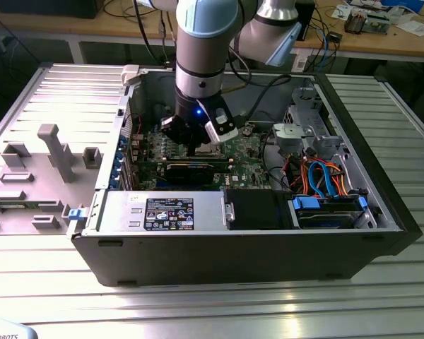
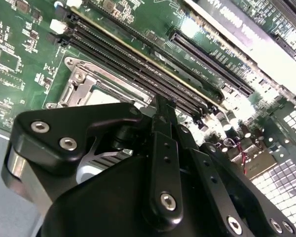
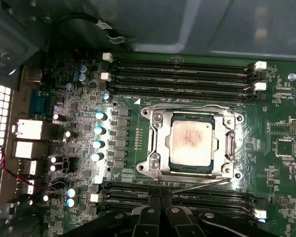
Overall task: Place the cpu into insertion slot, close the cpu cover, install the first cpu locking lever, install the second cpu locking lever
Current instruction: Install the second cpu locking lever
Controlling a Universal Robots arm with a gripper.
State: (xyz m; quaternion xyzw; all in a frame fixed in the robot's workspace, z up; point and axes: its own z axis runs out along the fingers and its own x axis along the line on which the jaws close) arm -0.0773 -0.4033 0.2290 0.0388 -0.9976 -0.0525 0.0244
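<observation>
The cpu [image 3: 191,142] is showing a dull silver-grey top with a brownish smudge, framed by the shiny silver cpu cover [image 3: 160,143] — all sitting on a green circuit board [image 3: 281,148] lined with black memory slots [image 3: 182,74] — the tool [image 2: 163,111] is looking matte black.

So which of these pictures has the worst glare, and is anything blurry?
In the second wrist view, bright light washes out the long black card, and the claw close to the lens looks soft. In the first wrist view the cpu is evenly lit. In the exterior view, light streaks the metal table.
</observation>
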